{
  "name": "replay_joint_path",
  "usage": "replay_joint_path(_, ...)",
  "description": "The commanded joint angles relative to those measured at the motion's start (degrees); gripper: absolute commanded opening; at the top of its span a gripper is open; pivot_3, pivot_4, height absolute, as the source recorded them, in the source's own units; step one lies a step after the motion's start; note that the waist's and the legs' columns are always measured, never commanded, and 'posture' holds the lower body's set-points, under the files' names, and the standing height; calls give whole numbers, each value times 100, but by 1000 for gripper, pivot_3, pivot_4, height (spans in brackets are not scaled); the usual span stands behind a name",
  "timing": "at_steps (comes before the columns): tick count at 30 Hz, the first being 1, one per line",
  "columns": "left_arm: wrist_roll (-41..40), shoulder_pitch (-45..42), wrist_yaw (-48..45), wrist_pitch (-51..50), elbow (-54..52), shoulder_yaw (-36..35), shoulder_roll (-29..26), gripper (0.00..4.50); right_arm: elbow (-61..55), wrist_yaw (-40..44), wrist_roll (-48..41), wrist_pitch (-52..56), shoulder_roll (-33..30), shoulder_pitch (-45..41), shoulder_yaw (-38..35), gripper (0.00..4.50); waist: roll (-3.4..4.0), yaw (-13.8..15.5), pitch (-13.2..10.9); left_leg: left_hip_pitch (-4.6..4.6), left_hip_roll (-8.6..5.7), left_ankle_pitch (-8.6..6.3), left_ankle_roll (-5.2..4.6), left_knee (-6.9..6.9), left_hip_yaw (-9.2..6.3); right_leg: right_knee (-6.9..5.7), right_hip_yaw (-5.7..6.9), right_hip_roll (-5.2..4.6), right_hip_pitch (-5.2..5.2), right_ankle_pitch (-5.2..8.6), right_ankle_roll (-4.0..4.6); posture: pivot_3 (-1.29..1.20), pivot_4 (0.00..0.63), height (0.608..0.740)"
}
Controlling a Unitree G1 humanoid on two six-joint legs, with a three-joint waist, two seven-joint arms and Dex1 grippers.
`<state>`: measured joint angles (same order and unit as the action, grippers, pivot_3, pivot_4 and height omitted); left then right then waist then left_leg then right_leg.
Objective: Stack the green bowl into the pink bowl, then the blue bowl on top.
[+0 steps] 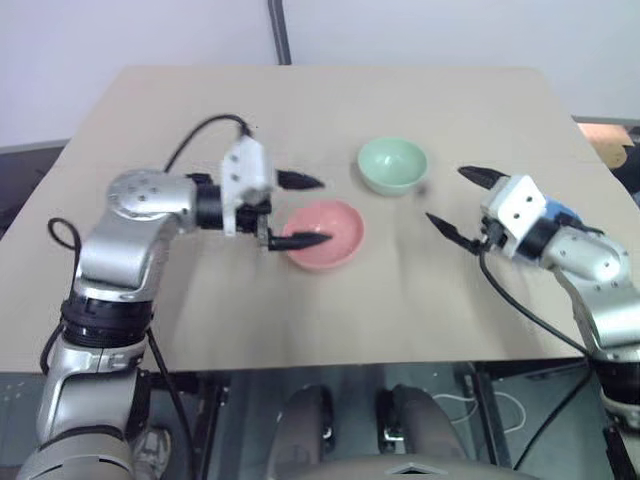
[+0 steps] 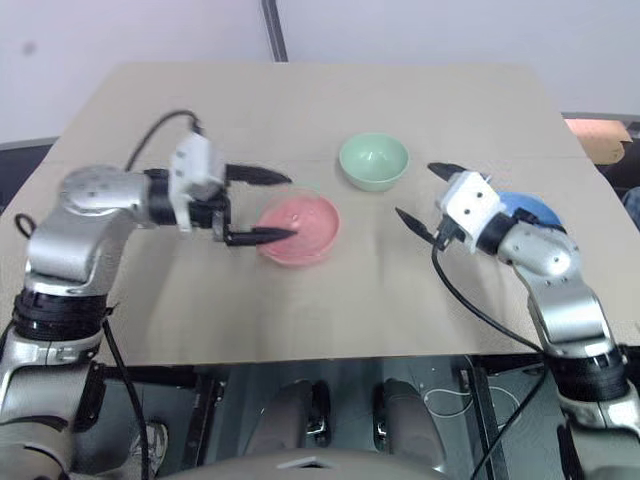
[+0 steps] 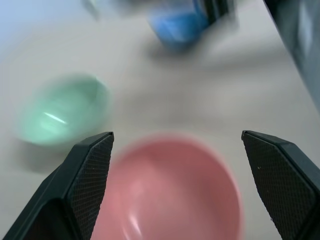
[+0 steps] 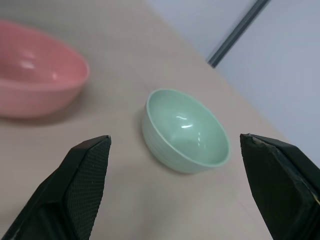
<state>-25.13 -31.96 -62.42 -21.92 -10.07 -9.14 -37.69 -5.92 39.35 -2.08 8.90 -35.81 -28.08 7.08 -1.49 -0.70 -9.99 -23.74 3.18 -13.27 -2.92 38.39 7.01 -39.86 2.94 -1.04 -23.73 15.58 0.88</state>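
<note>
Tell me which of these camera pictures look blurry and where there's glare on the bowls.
Left wrist view: smeared, the pale mint-green bowl, salmon-pink bowl and sky-blue bowl all soft-edged. Right wrist view: sharp, small white glints inside the green and pink bowls. Both eye views: mildly soft, evenly lit, faint shadows.

Bowls: three, all separate on one table (image 1: 330, 310).
One pink bowl (image 1: 328, 235), at left claw (image 1: 300, 211) tips.
One green bowl (image 1: 392, 164), ahead of right claw (image 1: 462, 202).
One blue bowl (image 2: 530, 212), behind right claw.
Claws: two.
</note>
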Motion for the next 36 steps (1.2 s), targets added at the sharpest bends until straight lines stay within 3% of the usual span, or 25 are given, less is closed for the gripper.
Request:
replay_joint_path(1,-551,237,-313,-112,-161,-387,-266,4317,1221,80,598,-734,58,-703,412,4500,-3,-10,0,0,0,0,0,1,1,0,0,2,0,-1,1,0,150,740)
replay_joint_path(7,-1085,789,-324,-346,-286,-804,-495,4437,3712,204,1258,-1804,534,-2099,1029,4500,-1,-21,-3,-4,-1,0,1,-5,5,3,-2,1,-6,-12,24,0,150,740)
replay_joint_path(16,-1580,1664,46,-615,-777,-1305,-602,4437,5685,314,1737,-3003,938,-3019,1350,4500,0,-27,-3,-4,0,0,2,-9,4,3,-1,-6,-6,-13,26,0,150,740)
replay_joint_path(17,-1631,1737,65,-635,-848,-1317,-605,4500,5817,333,1764,-3065,973,-3068,1351,3830,0,-21,-3,-2,0,0,2,-9,5,2,-1,-7,-6,-13,26,0,150,740)
replay_joint_path(18,-1685,1803,103,-648,-911,-1338,-592,4500,5933,326,1791,-3125,1009,-3116,1355,3830,0,-22,-3,-1,0,0,2,-8,4,0,1,-8,-5,-14,27,0,150,740)
replay_joint_path(20,-1706,1930,123,-584,-984,-1357,-585,4500,6075,306,1855,-3256,1039,-3192,1379,3152,1,-32,-3,-1,0,0,2,-8,5,0,1,-9,-5,-14,27,0,150,740)
replay_joint_path(21,-1719,1966,143,-567,-1011,-1361,-586,4500,6121,285,1880,-3317,1043,-3226,1387,3105,1,-35,-3,0,0,0,2,-8,6,0,0,-10,-4,-14,27,0,150,740)
replay_joint_path(27,-1719,2066,197,-457,-955,-1354,-575,4500,6310,-44,2117,-3573,1065,-3417,1393,23,2,-41,-3,0,1,0,2,-8,6,-2,1,-9,-5,-15,29,0,150,740)
replay_joint_path(32,-1579,2046,310,-223,-779,-1251,-426,4500,6229,-143,2156,-3701,1008,-3526,1303,23,2,-38,-4,-1,1,0,2,-9,5,-1,1,-11,-5,-15,29,0,150,740)
replay_joint_path(36,-1413,1951,423,-13,-489,-1201,-339,4500,5027,721,1329,-3516,862,-3348,935,23,4,-37,-5,-2,1,0,2,-9,5,-1,1,-10,-6,-15,29,0,150,740)
